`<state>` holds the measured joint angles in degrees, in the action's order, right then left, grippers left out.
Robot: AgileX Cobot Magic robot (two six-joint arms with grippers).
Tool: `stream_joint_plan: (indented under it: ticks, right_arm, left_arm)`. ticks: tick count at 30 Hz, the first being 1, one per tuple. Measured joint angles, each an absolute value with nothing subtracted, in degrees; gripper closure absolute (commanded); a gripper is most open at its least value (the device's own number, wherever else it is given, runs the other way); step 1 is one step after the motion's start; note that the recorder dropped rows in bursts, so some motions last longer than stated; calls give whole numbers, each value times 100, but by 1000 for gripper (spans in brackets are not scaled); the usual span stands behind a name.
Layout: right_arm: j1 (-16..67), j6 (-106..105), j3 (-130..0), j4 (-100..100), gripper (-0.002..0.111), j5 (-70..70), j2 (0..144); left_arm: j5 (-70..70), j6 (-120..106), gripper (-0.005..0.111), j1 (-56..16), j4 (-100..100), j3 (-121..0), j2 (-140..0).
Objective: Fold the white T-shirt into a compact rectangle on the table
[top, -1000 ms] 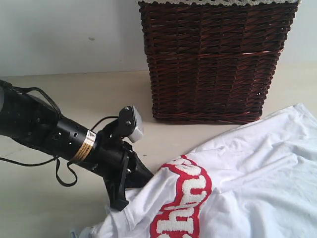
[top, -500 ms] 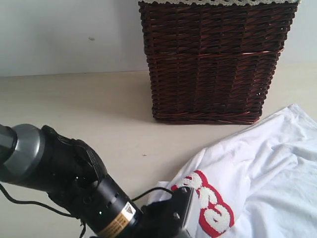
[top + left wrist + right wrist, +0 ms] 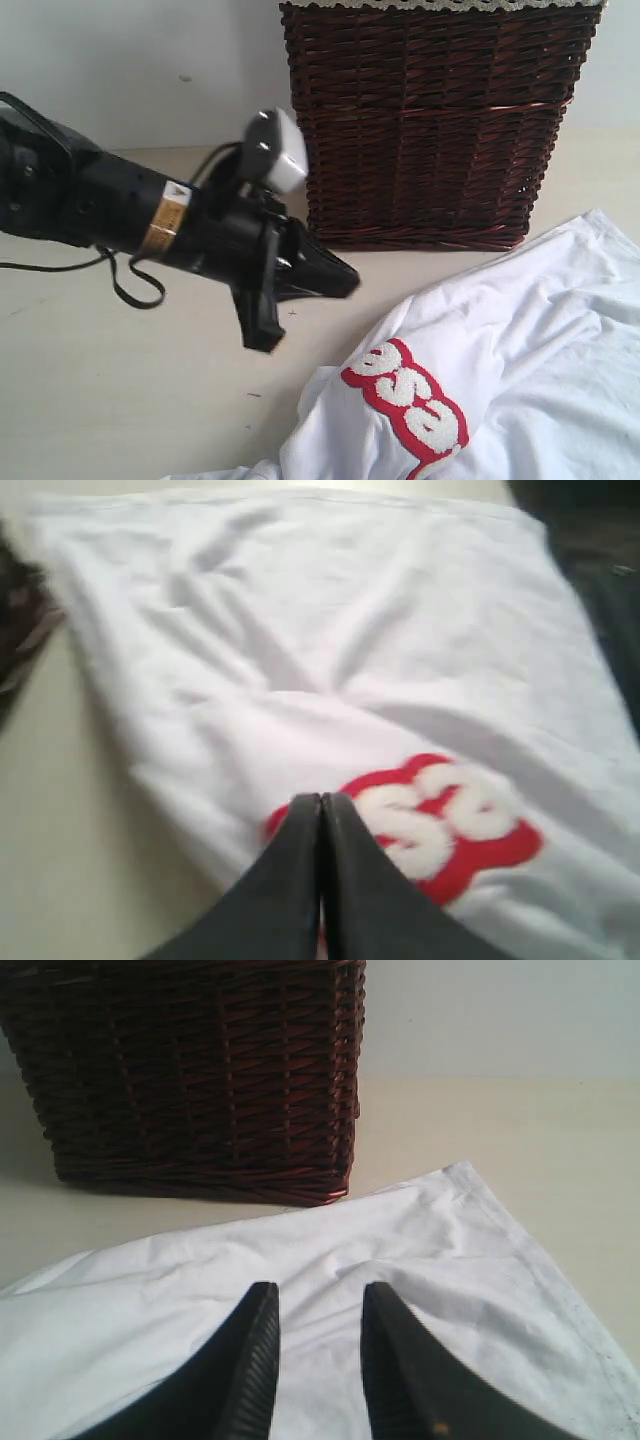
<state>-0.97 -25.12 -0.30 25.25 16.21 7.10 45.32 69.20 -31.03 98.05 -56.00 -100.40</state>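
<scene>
The white T-shirt (image 3: pixel 530 330) is laid out, wrinkled, on the table (image 3: pixel 100 390). In the exterior view it is seen at the right, near the dark wicker basket (image 3: pixel 430 130). Its red patch (image 3: pixel 405 400) with fuzzy white letters is turned up, close to the shirt's left edge. The left gripper (image 3: pixel 345 283) is held in the air beside the basket, apart from the shirt. Its jaws are pressed together and empty. The right gripper (image 3: pixel 315 1295) is held over the plain white cloth. Its jaws are kept apart, and the shirt is seen through the gap.
</scene>
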Motion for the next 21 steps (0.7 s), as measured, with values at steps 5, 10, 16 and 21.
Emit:
stream_joint_plan:
  ticks: [5, 10, 16, 21]
  right_arm:
    - [-97, -2512, -30, 2525, 79, 1621, 710]
    - [-97, -2512, -30, 2525, 79, 1621, 710]
    - [-97, -2512, -30, 2525, 79, 1621, 710]
    - [-97, -2512, -30, 2525, 79, 1621, 710]
  left_arm:
    - [4388, 7156, 93, -2226, 9797, -5246, -10460]
    - [4531, 6713, 63, -2086, 9656, -4932, -10951]
    - [5092, 5746, 62, -2311, 9552, -4865, -11241]
    - [5151, 5252, 62, -2506, 9529, -4865, -11372]
